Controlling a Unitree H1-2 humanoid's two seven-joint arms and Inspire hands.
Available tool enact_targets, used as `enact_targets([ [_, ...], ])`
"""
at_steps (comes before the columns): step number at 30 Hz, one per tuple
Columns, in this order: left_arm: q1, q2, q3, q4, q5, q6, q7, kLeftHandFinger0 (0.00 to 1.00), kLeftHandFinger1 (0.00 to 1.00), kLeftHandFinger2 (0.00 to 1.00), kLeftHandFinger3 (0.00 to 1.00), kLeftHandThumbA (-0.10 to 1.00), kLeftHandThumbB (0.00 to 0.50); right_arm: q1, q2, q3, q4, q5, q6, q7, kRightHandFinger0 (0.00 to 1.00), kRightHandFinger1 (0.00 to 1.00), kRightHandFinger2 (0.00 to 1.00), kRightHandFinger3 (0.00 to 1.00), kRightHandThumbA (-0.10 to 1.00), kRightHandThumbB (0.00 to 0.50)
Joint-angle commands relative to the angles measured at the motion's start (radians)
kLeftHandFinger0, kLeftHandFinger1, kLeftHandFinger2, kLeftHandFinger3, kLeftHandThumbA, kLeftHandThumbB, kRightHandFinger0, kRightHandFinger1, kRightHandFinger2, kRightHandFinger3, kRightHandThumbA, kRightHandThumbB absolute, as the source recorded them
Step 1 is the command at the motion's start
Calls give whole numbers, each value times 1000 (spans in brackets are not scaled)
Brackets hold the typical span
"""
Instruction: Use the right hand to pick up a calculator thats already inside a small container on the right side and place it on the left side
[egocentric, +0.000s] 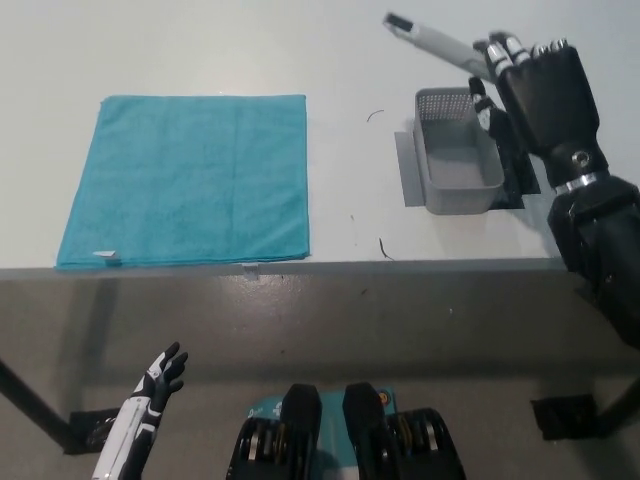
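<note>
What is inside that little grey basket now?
Nothing that shows: the grey basket looks empty down to its floor. The calculator is held above it in the right hand. The near wall hides one strip.
</note>
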Motion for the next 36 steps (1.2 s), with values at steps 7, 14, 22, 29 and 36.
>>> enact_targets([
  [7, 6, 17, -3, -34, 3, -9, -7, 1000, 1000, 1000, 1000, 1000, 19, -146, 15, -49, -171, 51, -10, 23, 0, 290, 794, 484, -100, 266],
  [14, 8, 23, -6, -34, 4, -12, -13, 1000, 1000, 1000, 1000, 1000, 0, -206, 95, -36, -114, 98, -59, 31, 0, 264, 755, 502, -100, 280],
  [22, 3, 24, -5, -26, 7, -15, -11, 1000, 1000, 1000, 1000, 1000, 26, -305, 230, 11, 109, 92, -59, -5, 0, 218, 650, 474, -100, 294],
  [29, 6, 22, -10, -33, 8, -9, -16, 1000, 1000, 1000, 1000, 1000, 1, -424, 378, 64, 400, 108, -63, -41, 0, 271, 710, 579, -100, 271],
  [36, 17, 20, -12, -29, 4, -10, -22, 1000, 1000, 1000, 1000, 1000, 2, -532, 482, 86, 598, 142, -73, -45, 0, 209, 664, 552, -100, 260],
])
